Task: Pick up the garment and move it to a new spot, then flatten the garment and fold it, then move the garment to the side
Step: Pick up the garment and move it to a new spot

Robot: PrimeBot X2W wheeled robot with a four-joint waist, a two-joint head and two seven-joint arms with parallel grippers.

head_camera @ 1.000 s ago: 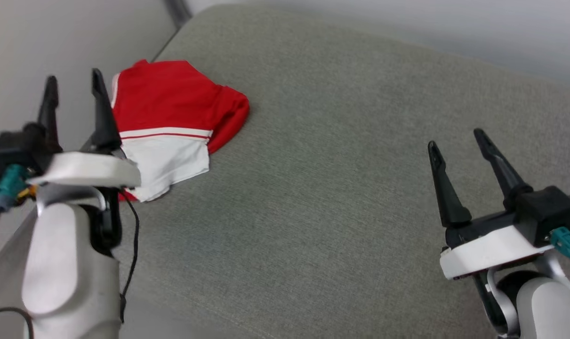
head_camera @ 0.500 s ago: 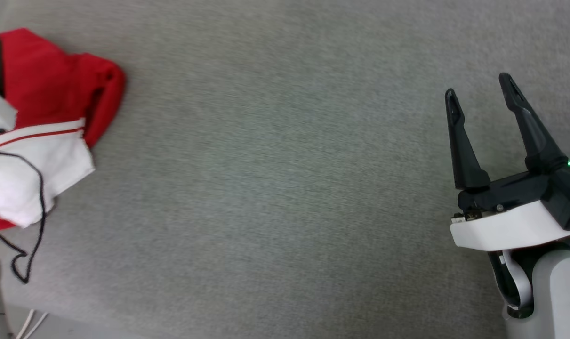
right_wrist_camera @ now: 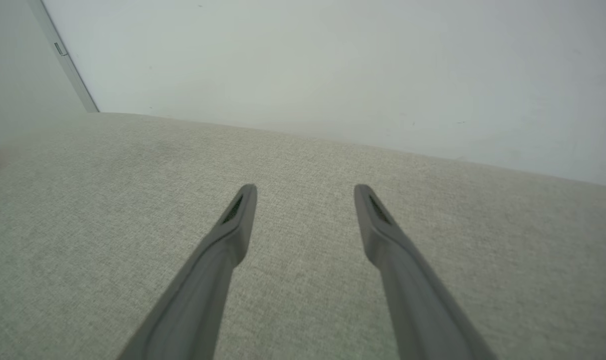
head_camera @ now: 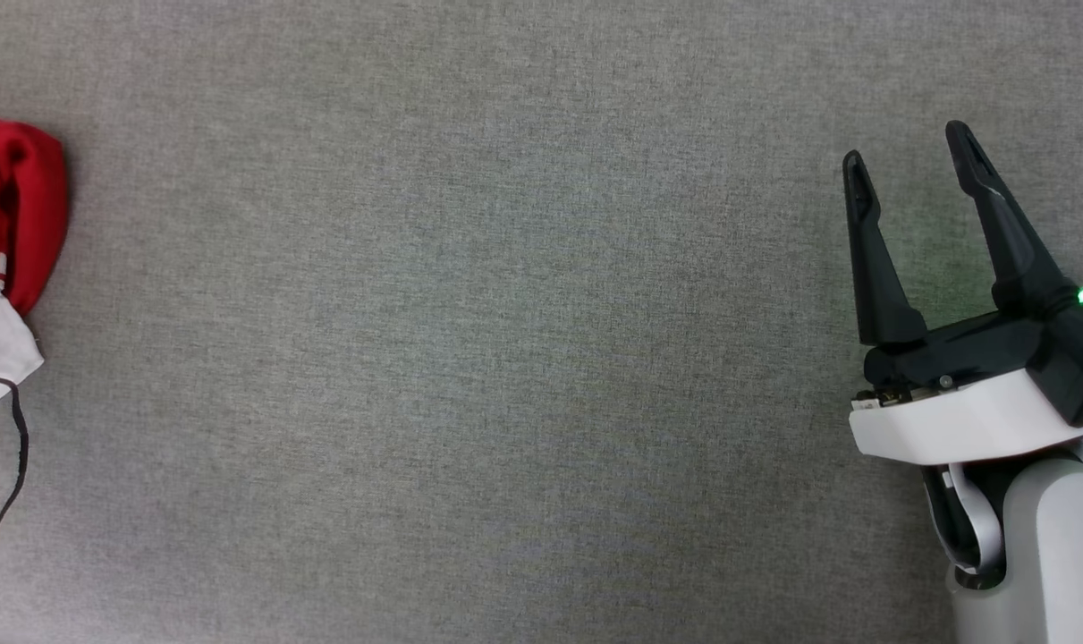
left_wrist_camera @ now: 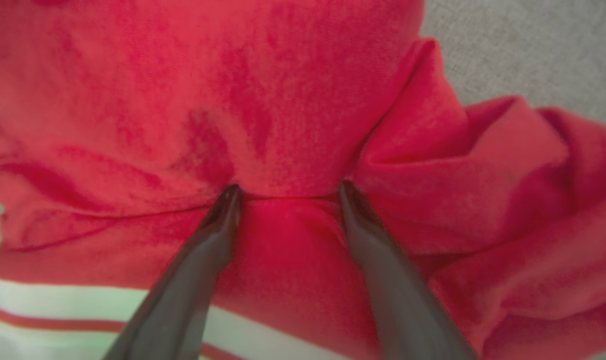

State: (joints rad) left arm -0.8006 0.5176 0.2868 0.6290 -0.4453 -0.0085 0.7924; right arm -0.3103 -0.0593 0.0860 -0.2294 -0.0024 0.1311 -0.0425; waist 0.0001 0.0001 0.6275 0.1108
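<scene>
Head view: the garment (head_camera: 9, 197) lies bunched at the left side of the grey cushion (head_camera: 505, 358). It is well apart from my right gripper (head_camera: 905, 143), whose jaws stand apart over bare fabric.

Left wrist view: my left gripper (left_wrist_camera: 288, 189) is the nearer one. Its jaws are apart and both tips press into a red fold running across them.

Right wrist view: jaws spread, nothing between them.

Since a second ago the head camera has swung down and rightward. The garment itself hasn't shifted, as far as I can tell.

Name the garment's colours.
Garment: red, with a white red-striped band; best in left wrist view.
</scene>
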